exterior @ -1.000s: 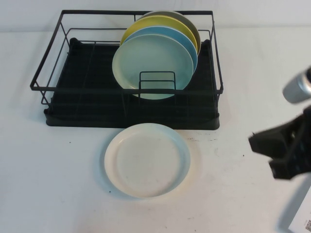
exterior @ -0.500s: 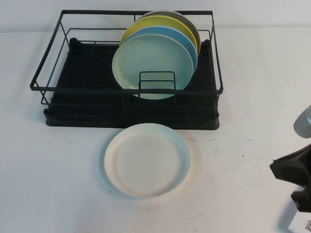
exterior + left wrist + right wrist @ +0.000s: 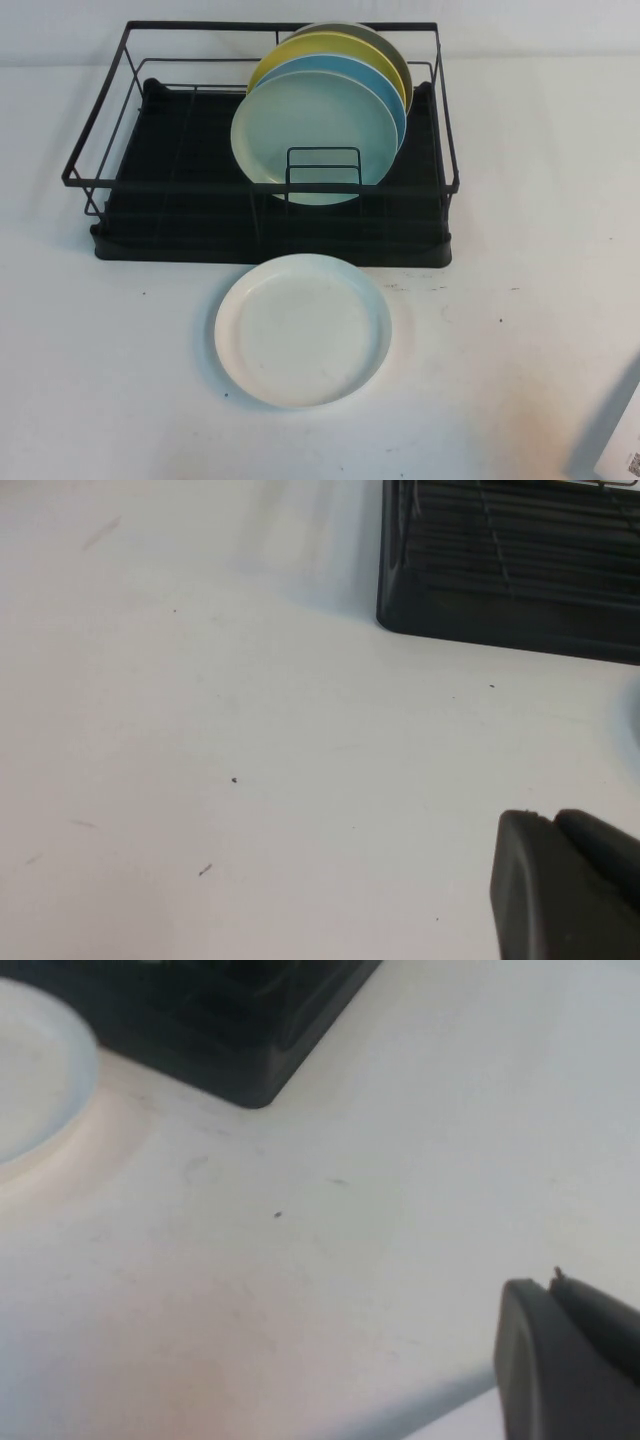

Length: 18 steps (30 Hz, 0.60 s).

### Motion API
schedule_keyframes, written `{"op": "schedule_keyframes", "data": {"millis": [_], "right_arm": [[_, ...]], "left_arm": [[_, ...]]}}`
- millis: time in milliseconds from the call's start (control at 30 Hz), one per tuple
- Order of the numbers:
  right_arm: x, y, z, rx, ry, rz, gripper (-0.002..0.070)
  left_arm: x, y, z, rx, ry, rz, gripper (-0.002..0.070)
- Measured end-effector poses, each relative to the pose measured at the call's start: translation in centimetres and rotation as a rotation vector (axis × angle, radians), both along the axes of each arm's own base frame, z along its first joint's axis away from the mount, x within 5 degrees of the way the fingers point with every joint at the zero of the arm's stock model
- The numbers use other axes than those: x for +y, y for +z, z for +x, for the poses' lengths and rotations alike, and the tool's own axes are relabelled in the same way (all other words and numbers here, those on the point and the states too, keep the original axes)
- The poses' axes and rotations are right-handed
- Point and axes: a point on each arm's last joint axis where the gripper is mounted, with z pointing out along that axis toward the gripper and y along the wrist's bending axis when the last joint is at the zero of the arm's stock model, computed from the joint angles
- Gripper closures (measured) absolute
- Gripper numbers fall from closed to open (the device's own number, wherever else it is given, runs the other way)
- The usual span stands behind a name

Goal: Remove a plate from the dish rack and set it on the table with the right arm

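The white plate (image 3: 302, 330) lies flat on the table (image 3: 520, 180), just in front of the black wire dish rack (image 3: 270, 245). Neither arm shows in the high view. In the right wrist view my right gripper (image 3: 552, 1285) is shut and empty over bare table, well apart from the plate's rim (image 3: 35, 1070) and the rack's corner (image 3: 230, 1020). My left gripper (image 3: 548, 818) is also shut with nothing in it, held above the table well short of the other corner of the rack (image 3: 510, 590).
Several plates stand upright in the rack: a mint-green plate (image 3: 315, 135) at the front, then a light blue plate (image 3: 350, 66), a yellow plate (image 3: 320, 45) and a grey plate (image 3: 385, 40). A white labelled object (image 3: 620, 440) sits at the near right corner.
My right arm has drawn back to the right and left the high view. The white plate and the rack have not moved.
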Motion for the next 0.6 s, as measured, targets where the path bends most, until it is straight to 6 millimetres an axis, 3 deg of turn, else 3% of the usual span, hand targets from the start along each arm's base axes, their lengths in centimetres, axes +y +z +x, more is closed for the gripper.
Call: {"op": "schedule_keyframes", "data": {"millis": [133, 333, 600], "right_arm": [[-1.1, -3.2, -2.0, -0.138, -0.075, 0.058, 0.0694], [-1.6, -3.7, -3.7, -0.259, -0.086, 0.105, 0.0694], [-1.3, -5.3, -4.8, -0.121, -0.044, 0.081, 0.0694]], "left_arm": [[0.0, 0.0, 0.0, 0.0, 0.0, 0.0, 0.0679], [0.0, 0.0, 0.0, 0.0, 0.0, 0.0, 0.0679], [0.0, 0.0, 0.0, 0.0, 0.0, 0.0, 0.0679]]}}
